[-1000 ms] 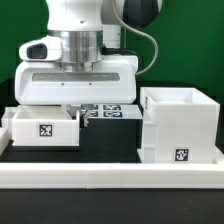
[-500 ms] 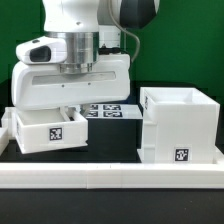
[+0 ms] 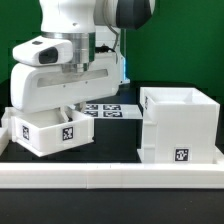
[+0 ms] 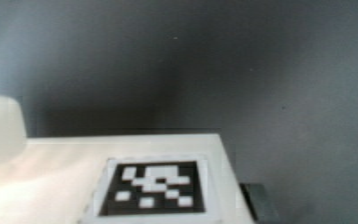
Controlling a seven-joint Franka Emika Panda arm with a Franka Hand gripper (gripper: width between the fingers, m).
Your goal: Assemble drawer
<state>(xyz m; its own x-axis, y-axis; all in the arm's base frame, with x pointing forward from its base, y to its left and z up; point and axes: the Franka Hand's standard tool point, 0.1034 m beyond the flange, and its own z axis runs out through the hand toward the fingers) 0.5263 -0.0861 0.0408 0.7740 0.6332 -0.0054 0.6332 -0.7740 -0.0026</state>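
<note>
The drawer [image 3: 45, 133], a low white tray with a black-and-white marker [image 3: 67, 130] on its side, hangs tilted at the exterior view's left. It is raised off the black table. My gripper [image 3: 68, 106] reaches down onto its back wall and is shut on it; the fingers show below the white hand. In the wrist view the drawer's white side [image 4: 51, 170] and its marker [image 4: 158, 187] fill the near part. One dark fingertip [image 4: 256, 194] shows at the drawer's edge. The knob cannot be made out for certain.
The taller white cube-shaped housing [image 3: 180, 125], open at the top, stands at the exterior view's right. The marker board [image 3: 108, 108] lies flat behind, between the drawer and the housing. A white rail [image 3: 110, 176] runs along the front.
The drawer has turned, its right end now farther back and its marker tilted. The hand has shifted slightly towards the exterior view's left and rotated with it.
</note>
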